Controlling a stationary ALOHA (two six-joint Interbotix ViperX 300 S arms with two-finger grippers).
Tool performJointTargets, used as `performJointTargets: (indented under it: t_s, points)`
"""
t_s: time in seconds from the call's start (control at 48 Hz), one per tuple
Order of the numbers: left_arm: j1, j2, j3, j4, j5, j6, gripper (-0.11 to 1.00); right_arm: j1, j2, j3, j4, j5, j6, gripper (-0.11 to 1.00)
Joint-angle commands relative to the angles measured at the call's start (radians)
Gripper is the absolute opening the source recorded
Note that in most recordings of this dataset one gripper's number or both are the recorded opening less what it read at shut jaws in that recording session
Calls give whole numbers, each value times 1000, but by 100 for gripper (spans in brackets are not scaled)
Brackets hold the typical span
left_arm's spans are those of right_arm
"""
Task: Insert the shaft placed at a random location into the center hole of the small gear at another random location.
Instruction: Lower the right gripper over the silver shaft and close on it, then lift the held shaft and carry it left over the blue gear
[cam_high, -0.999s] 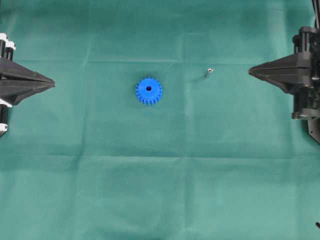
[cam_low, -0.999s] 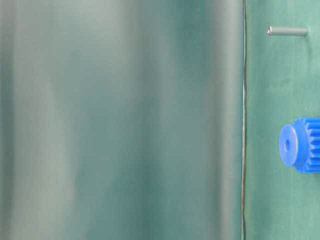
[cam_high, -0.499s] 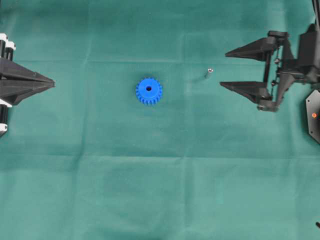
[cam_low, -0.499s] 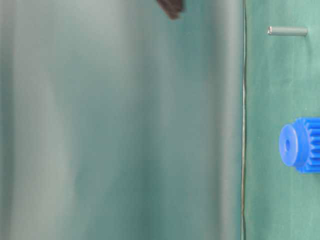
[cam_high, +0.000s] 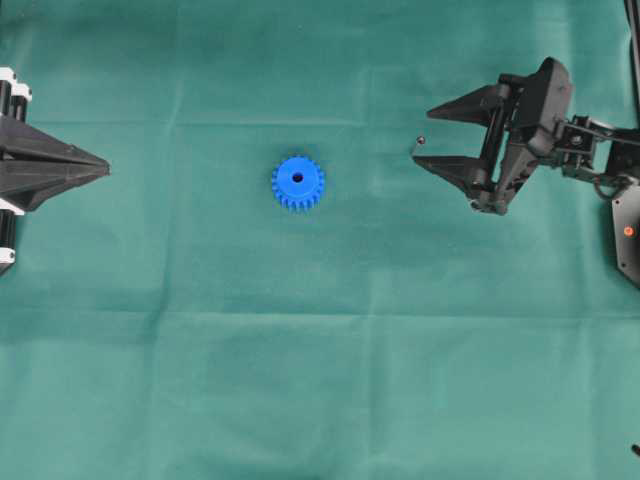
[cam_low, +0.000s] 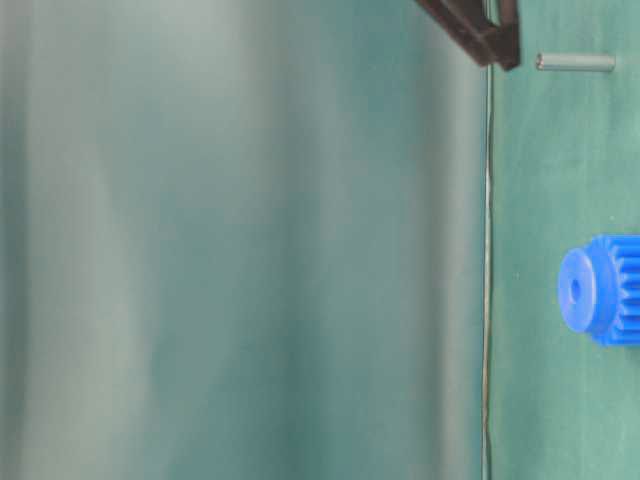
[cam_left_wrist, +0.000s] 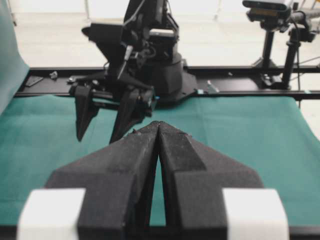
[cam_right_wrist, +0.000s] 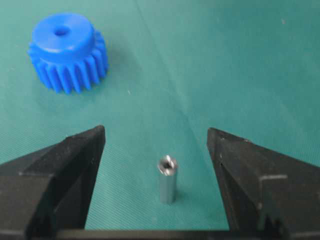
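The small gear (cam_high: 297, 182), bright blue, lies flat on the green cloth with its center hole (cam_high: 297, 178) facing up; it also shows in the right wrist view (cam_right_wrist: 67, 50). The shaft (cam_high: 419, 143) stands upright well to the gear's right. My right gripper (cam_high: 422, 135) is open, its two fingertips on either side of the shaft (cam_right_wrist: 167, 180) without touching it. One right finger (cam_low: 490, 40) shows close to the shaft (cam_low: 575, 62) in the table-level view. My left gripper (cam_high: 105, 167) rests shut and empty at the left edge, far from the gear.
Green cloth (cam_high: 320, 380) covers the whole table, with faint fold lines. The right arm's base (cam_high: 625, 230) sits at the right edge. A black rail (cam_left_wrist: 240, 92) and a camera stand (cam_left_wrist: 267, 35) lie beyond the cloth's far end.
My right gripper went from shut to wide open and moved left until its fingertips flank the shaft. Gear, shaft and left gripper have not moved.
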Motion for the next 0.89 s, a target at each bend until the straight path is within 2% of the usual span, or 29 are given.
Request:
performJointTargets:
  t_s: [0.0, 0.354, 0.499, 0.604, 0.812, 0.874]
  points:
    - [-2, 8, -26, 3, -5, 3, 0, -6, 35, -18, 15, -40, 3, 83]
    - [-2, 9, -26, 3, 0, 2, 0, -6, 94, -34, 23, -67, 3, 82]
    - [-3, 9, -26, 3, 0, 2, 0, -6, 106, -34, 41, -67, 3, 75]
    - [-3, 9, -26, 3, 0, 2, 0, -6, 107, -34, 46, -67, 3, 65]
    - [-2, 8, -26, 3, 0, 2, 0, -6, 107, -34, 44, -67, 3, 15]
    - [-2, 8, -26, 3, 0, 2, 0, -6, 107, -35, 44, -64, 3, 13]
